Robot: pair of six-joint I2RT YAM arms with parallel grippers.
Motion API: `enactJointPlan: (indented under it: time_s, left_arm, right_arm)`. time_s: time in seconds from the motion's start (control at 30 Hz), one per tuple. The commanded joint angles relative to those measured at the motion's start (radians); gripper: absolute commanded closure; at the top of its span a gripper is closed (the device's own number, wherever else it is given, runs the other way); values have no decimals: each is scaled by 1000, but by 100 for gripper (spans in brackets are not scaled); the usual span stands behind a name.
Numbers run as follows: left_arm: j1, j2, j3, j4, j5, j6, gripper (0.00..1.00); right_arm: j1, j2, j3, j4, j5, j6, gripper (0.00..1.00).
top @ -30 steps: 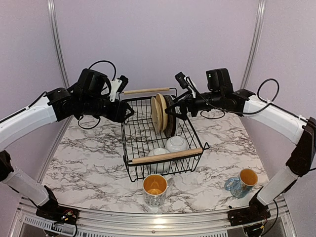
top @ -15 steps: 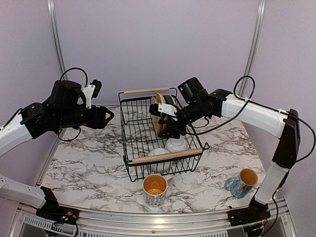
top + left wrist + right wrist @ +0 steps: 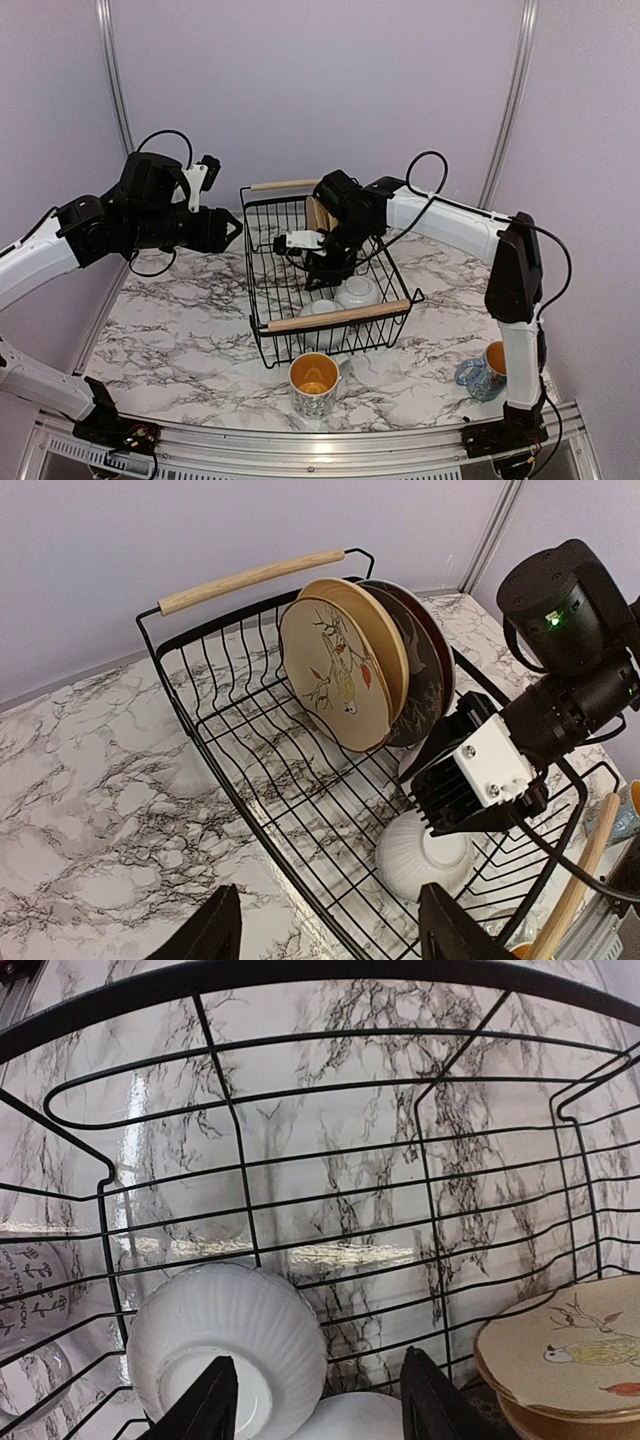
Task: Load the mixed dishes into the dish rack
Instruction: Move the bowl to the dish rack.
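The right gripper (image 3: 312,1400), jaws partly apart and empty, hangs inside the black wire dish rack (image 3: 250,578) over an upturned ribbed white bowl (image 3: 215,1335), perhaps touching it. The left gripper (image 3: 328,935) gapes empty beside the rack.

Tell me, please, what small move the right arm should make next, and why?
Probably lift the right jaws out of the rack: they hang open and empty over the bowls, while a white mug and a blue mug wait outside it.

Blue mug (image 3: 470,378) half behind right arm (image 3: 521,345)
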Motion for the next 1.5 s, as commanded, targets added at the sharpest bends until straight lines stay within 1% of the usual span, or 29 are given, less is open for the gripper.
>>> enactJointPlan:
  time_s: [0.0,0.13,0.2,0.3,0.37,0.43,0.5,0.57,0.63,0.77,0.87,1.0,1.07,1.2,1.33,1.4,1.47]
  left_arm:
    - [-4,28,55,-40,-12,35,37]
    - [-4,64,90,-44,-3,52,37]
    - [-4,82,111,-54,8,64,37]
    - [-4,104,144,-81,14,85,37]
    - [-4,116,165,-99,17,100,37]
    - [-5,121,174,-106,27,114,37]
    - [-9,121,176,-105,44,130,38]
    - [-21,115,181,-104,57,147,38]
    - [-43,107,198,-109,68,166,39]
    - [-113,110,275,-178,117,220,40]
    - [-199,145,339,-255,157,272,40]
    - [-339,232,426,-367,162,314,40]
    - [-404,288,457,-426,156,319,41]
    - [-533,387,490,-512,111,310,43]
    - [-605,451,451,-545,113,288,45]
    - [-628,479,413,-545,116,264,45]
    - [-645,515,400,-544,99,238,44]
  right_arm:
    - [35,63,48,-101,24,-33,47]
    - [41,110,45,-147,47,-57,48]
    - [42,123,36,-165,87,-62,50]
    - [39,121,7,-175,146,-64,54]
    - [32,113,-10,-177,158,-63,55]
    - [26,97,-12,-178,127,-65,55]
    - [23,74,1,-184,49,-79,54]
    - [23,44,26,-174,-37,-76,48]
    - [23,10,63,-172,-108,-62,44]
    - [11,-68,117,-179,-183,-32,37]
    - [-34,-146,85,-166,-192,-7,35]
    - [-157,-269,-53,-140,-245,29,34]
    - [-225,-361,-159,-100,-272,38,34]
    - [-337,-556,-408,16,-249,86,33]
    - [-412,-742,-589,81,-241,119,33]
    - [-436,-806,-658,90,-232,118,32]
    - [-452,-847,-691,83,-221,120,32]
